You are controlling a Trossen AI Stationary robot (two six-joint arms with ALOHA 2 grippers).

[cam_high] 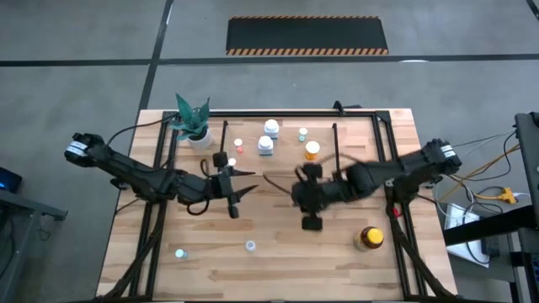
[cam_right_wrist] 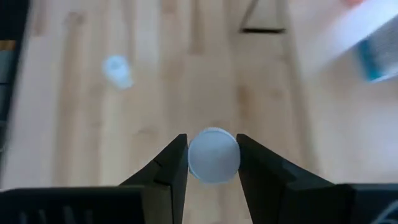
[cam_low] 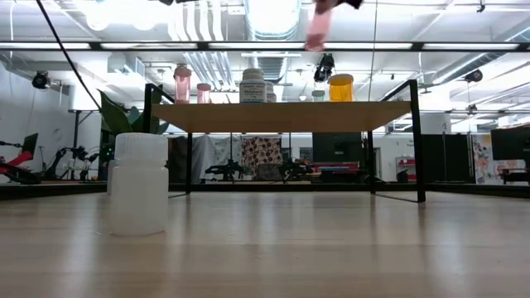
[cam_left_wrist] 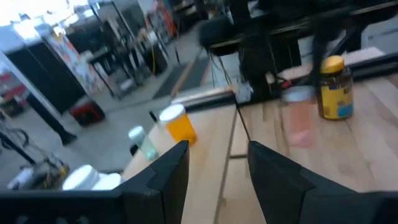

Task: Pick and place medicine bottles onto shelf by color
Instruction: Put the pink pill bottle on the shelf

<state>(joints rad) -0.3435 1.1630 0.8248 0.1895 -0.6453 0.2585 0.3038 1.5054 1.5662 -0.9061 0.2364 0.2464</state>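
My right gripper (cam_right_wrist: 213,163) is shut on a small pink medicine bottle with a pale cap (cam_right_wrist: 213,155), held high over the table in front of the shelf (cam_low: 286,116); the low view shows the bottle (cam_low: 317,29) above shelf height. My left gripper (cam_left_wrist: 217,168) hovers level near the shelf's left half (cam_high: 248,183), open, with nothing between its fingers. Several bottles stand on the shelf board, among them an orange one (cam_high: 312,150) with a white cap and a white one (cam_high: 265,145). An amber yellow-capped bottle (cam_high: 369,238) and two tiny bottles (cam_high: 250,246) (cam_high: 179,252) stand on the table. My right gripper pinches the pink bottle between its two fingers, on opposite sides just by the round cap (cam_right_wrist: 213,155). The fingers come from above, slanting down. The bottle hangs below them (cam_left_wrist: 298,121), clear of table and shelf.
A white pot with a green plant (cam_high: 195,126) stands at the shelf's far left corner. The shelf's black rod legs (cam_low: 416,141) frame the table's far part. A white bottle (cam_low: 139,182) stands close to the low camera. Bare table lies between the near bottles.
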